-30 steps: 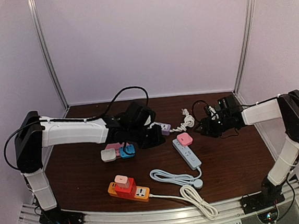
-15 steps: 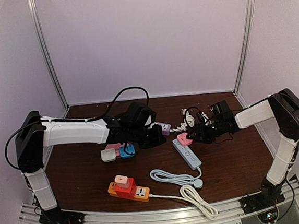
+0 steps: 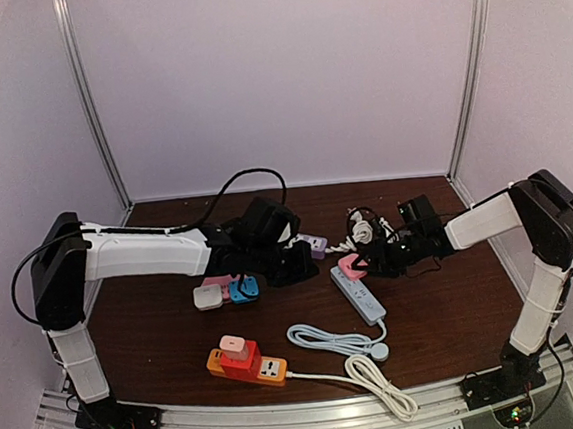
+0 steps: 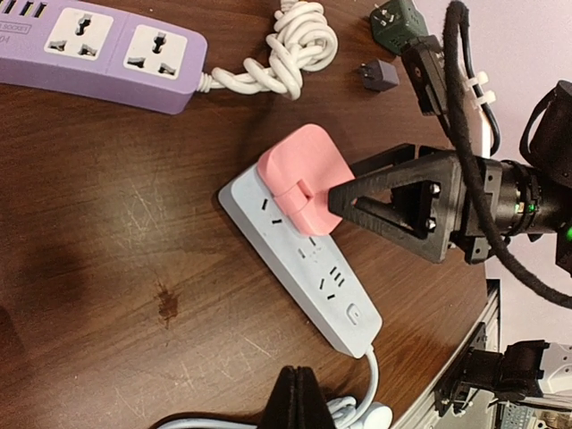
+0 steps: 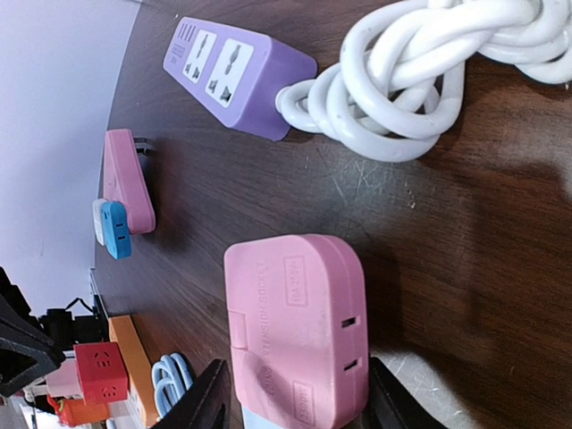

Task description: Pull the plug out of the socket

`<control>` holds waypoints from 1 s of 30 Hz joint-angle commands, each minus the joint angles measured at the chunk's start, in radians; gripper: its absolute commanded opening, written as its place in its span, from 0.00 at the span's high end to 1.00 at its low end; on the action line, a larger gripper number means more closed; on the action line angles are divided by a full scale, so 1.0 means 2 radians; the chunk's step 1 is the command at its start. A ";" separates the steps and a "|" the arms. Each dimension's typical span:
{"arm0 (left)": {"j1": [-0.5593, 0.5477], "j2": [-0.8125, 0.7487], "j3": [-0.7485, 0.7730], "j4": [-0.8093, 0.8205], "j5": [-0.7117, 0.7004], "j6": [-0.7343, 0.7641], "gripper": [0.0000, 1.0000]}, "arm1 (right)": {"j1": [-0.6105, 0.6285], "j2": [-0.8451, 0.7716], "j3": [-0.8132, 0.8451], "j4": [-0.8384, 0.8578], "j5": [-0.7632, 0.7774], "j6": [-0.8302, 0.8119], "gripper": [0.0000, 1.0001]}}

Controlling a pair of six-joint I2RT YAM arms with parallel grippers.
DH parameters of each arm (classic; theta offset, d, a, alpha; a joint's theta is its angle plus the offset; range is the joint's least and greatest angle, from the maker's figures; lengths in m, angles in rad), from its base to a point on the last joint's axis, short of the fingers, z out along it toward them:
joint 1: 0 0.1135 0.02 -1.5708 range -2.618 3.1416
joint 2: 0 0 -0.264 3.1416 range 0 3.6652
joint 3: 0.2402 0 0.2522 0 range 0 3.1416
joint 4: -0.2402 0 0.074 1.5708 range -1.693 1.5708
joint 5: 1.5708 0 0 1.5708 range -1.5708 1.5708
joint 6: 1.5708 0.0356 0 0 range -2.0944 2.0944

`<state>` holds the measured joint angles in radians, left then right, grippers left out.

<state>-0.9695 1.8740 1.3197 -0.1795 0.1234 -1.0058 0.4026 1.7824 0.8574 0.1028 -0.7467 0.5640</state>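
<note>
Now the right jaws stand open, flanking the pink plug point(image 5: 295, 331); left jaws shut.

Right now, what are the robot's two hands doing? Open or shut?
Left hand: shut, holding nothing.
Right hand: around the pink plug; cannot tell if it grips.

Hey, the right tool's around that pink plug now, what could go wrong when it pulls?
The pale blue strip lies free, with the shut left tool not on it, so it may lift along with the pink plug. The right tool reaches only the plug's near end, so it might slip off.
</note>
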 commanded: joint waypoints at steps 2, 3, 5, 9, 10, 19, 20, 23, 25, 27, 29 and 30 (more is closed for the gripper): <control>0.004 0.012 -0.006 0.018 0.005 -0.004 1.00 | 0.005 -0.019 0.006 0.007 0.011 0.006 0.52; 0.003 0.013 -0.006 0.019 0.006 -0.003 1.00 | 0.006 -0.021 0.007 0.003 0.012 0.006 0.53; 0.004 0.014 -0.005 0.019 0.007 -0.003 1.00 | 0.008 -0.026 0.010 -0.002 0.016 0.004 0.53; 0.003 0.017 -0.004 0.020 0.007 -0.003 1.00 | 0.013 -0.034 0.015 -0.011 0.020 0.001 0.53; 0.003 0.018 -0.004 0.020 0.008 -0.004 1.00 | 0.014 -0.037 0.015 -0.013 0.023 0.000 0.53; 0.003 0.022 -0.006 0.023 0.013 -0.005 1.00 | 0.019 -0.032 0.016 -0.017 0.034 -0.003 0.56; 0.003 0.022 -0.006 0.024 0.013 -0.006 1.00 | 0.020 -0.030 0.017 -0.016 0.035 -0.003 0.56; 0.003 0.026 -0.007 0.030 0.014 -0.008 1.00 | 0.022 -0.022 0.019 -0.013 0.035 -0.002 0.59; 0.003 0.031 -0.003 0.035 0.019 -0.008 1.00 | 0.022 -0.018 0.020 -0.011 0.035 -0.001 0.61; 0.003 0.040 0.002 0.039 0.023 -0.008 1.00 | 0.023 -0.015 0.021 -0.009 0.035 0.000 0.63; 0.004 0.050 0.011 0.041 0.026 -0.007 1.00 | 0.023 -0.011 0.023 -0.008 0.035 0.001 0.66; 0.004 0.056 0.016 0.041 0.029 -0.006 1.00 | 0.024 -0.009 0.024 -0.007 0.034 0.001 0.67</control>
<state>-0.9695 1.9362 1.3209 -0.1356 0.1570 -1.0164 0.4408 1.7416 0.8814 0.0788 -0.6937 0.5724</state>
